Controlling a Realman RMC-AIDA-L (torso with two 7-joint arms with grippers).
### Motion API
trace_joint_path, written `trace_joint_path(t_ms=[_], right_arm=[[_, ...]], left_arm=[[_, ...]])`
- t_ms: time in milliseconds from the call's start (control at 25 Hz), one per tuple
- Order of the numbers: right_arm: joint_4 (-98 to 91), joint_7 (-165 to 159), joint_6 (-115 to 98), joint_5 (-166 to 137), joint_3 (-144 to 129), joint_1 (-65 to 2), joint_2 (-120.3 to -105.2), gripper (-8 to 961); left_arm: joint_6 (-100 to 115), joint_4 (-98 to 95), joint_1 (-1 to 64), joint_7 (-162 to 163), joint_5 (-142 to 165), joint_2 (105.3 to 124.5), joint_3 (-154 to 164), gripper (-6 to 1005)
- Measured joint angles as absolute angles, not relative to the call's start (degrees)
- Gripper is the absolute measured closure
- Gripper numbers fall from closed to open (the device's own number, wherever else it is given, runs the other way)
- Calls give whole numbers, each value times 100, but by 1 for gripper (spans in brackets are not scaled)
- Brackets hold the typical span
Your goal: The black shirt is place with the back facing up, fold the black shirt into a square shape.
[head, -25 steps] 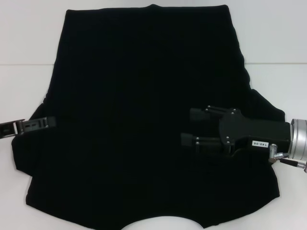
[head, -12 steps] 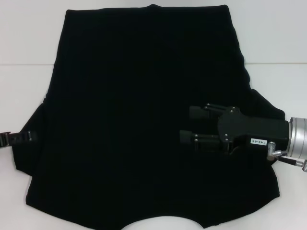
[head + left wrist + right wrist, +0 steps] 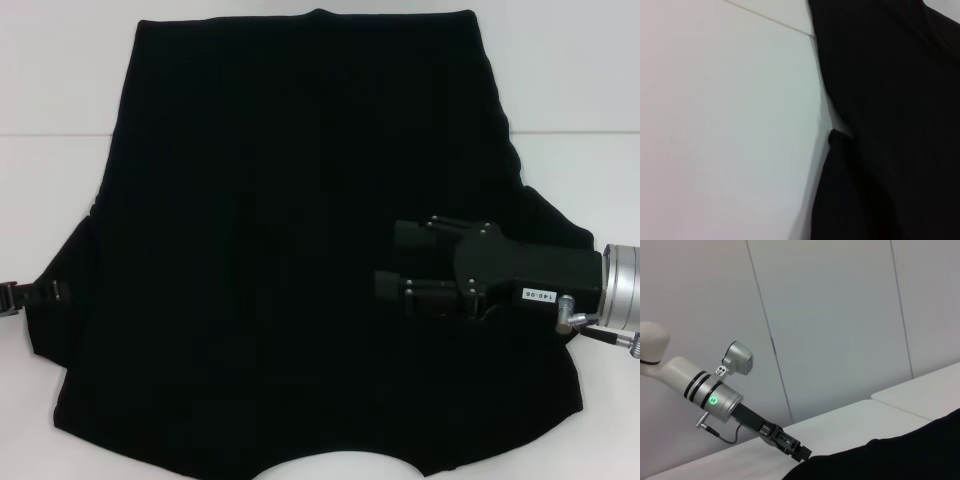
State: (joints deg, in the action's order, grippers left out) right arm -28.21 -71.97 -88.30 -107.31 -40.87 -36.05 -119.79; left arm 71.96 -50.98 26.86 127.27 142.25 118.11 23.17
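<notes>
The black shirt [image 3: 300,250] lies spread flat on the white table [image 3: 50,80], plain side up, and fills most of the head view. No lettering shows. My right gripper [image 3: 388,260] hovers over the shirt's right part, open and empty, with its fingers [image 3: 410,236] pointing toward the shirt's middle. My left gripper [image 3: 35,292] is at the picture's left edge, just at the rim of the shirt's left sleeve. It also shows in the right wrist view [image 3: 792,447], at the shirt's edge [image 3: 900,455]. The left wrist view shows the sleeve edge [image 3: 890,125] on the table.
Bare white table [image 3: 715,125] lies left of the shirt and at both far corners, with a seam line [image 3: 50,135] across it. The shirt's neckline end reaches the bottom of the head view. A grey panelled wall [image 3: 840,315] stands behind the left arm [image 3: 715,400].
My left gripper has drawn back to the left, from over the left sleeve to its outer rim. My right gripper has barely shifted. The shirt lies as before.
</notes>
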Motion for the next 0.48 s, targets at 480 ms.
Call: trace_joint_path(t_ms=[480], right_arm=[[-2821,-7198,-8830,-10718,-4068,-3581,-11980,99]], left_arm=[[7223,-5033,2723,12690,14247,11813,2484,113]])
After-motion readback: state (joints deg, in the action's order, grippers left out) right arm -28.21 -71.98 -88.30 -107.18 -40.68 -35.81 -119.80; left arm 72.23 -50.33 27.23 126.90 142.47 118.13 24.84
